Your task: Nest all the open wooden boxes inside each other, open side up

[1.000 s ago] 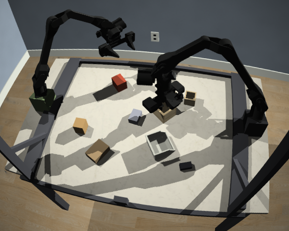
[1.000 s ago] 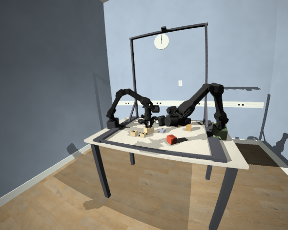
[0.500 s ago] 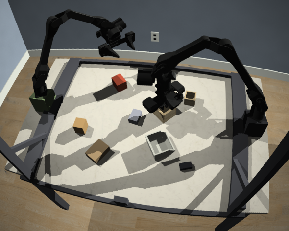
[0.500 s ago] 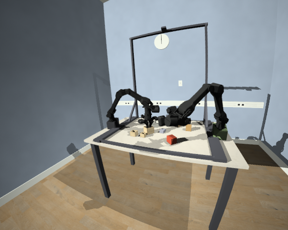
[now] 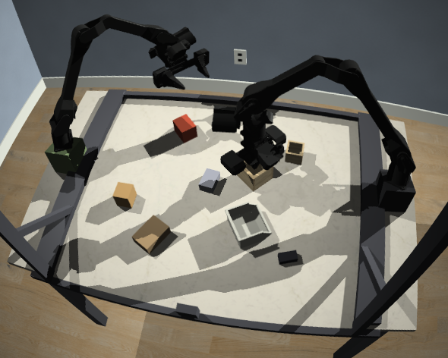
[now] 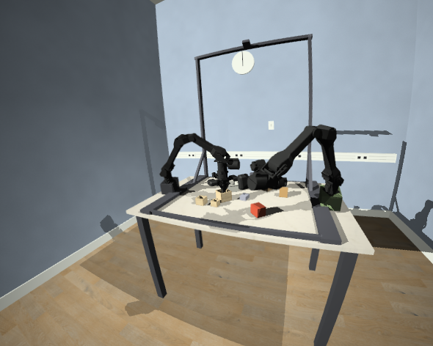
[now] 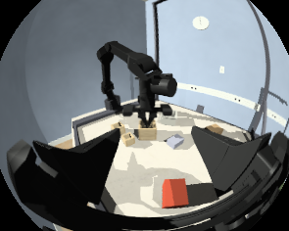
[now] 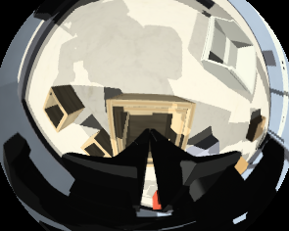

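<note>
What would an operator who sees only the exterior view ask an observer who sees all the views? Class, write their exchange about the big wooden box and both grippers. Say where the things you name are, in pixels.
Operator: Is anything inside the big wooden box (image 5: 254, 182) (image 6: 223, 196) (image 7: 147, 133) (image 8: 152, 100)?
Observer: Yes, a smaller wooden box (image 8: 126, 128) shows within its walls.
Operator: Is the right gripper (image 5: 253, 167) (image 6: 223, 190) (image 7: 147, 127) (image 8: 149, 132) holding either?
Observer: No, its fingertips are together with nothing between them.
Operator: And the left gripper (image 5: 196, 82) (image 6: 243, 182) (image 7: 157, 131)?
</note>
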Robot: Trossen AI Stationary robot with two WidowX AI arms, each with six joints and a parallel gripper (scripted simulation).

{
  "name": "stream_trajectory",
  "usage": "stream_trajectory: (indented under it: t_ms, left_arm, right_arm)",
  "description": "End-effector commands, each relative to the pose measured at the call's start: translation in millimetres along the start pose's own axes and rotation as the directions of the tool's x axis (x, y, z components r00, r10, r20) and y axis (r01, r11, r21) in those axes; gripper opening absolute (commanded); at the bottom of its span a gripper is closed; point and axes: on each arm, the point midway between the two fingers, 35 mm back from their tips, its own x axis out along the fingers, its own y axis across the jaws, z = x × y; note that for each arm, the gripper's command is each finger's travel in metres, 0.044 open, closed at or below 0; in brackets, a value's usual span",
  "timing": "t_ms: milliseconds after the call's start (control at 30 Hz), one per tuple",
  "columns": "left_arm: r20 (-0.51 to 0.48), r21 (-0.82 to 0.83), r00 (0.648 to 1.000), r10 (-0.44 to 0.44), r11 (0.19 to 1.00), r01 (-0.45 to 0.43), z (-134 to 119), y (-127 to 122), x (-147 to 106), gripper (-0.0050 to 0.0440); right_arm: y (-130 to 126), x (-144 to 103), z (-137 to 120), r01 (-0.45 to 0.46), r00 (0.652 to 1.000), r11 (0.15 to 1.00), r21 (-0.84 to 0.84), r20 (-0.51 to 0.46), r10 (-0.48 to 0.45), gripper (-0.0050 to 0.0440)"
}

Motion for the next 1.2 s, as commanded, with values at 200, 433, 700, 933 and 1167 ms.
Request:
stream_trajectory:
  t_ms: [200, 433, 700, 933, 1167]
  left_arm:
    - [0.002, 0.027, 1.000, 0.009, 1.000, -0.009, 8, 4, -3, 0.0400]
    - [0.002, 0.027, 1.000, 0.009, 1.000, -0.009, 8, 4, -3, 0.0400]
    - [0.002, 0.027, 1.000, 0.009, 1.000, -0.009, 8, 4, -3, 0.0400]
    - [0.002, 0.027, 1.000, 0.009, 1.000, -0.009, 8, 4, -3, 0.0400]
    - [0.002, 0.027, 1.000, 0.009, 1.000, -0.009, 8, 4, -3, 0.0400]
  right_arm:
    - [-3, -30, -9, 0.051, 0.999, 0.941, 0.333, -0.034, -0.042, 0.0000]
    - [-3, -39, -9, 0.054, 0.999, 0.801, 0.596, -0.035, -0.042, -0.0003]
    - [-2, -49, -8, 0.052, 0.998, 0.517, 0.854, -0.034, -0.044, -0.0020]
    - [-2, -54, -7, 0.036, 0.999, 0.244, 0.969, -0.028, -0.039, -0.0050]
    - [-1, -65, -7, 0.029, 0.999, -0.091, 0.995, -0.033, -0.039, -0.0050]
